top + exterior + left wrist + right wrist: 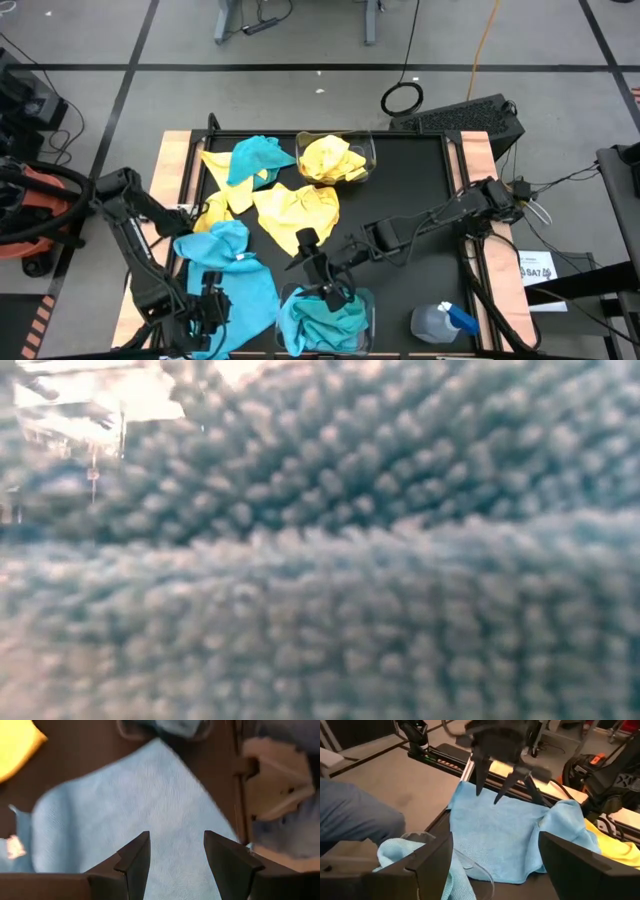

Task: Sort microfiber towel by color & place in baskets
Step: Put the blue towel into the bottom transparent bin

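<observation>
Nearest, the low view is filled by blurred turquoise pile. From above, the right gripper [330, 293] hangs over the near basket [290, 300], which holds turquoise towels [325, 322]; its own wrist view shows the fingers spread wide and empty. Beside it, the left gripper [205, 300] hovers over a spread turquoise towel [125, 815], fingers parted, holding nothing. Farther back lie a loose yellow towel [297, 213] and another turquoise one [255, 160]. The far basket [368, 150] holds yellow towels [333, 160]. A spray bottle [440, 322] stands near right.
</observation>
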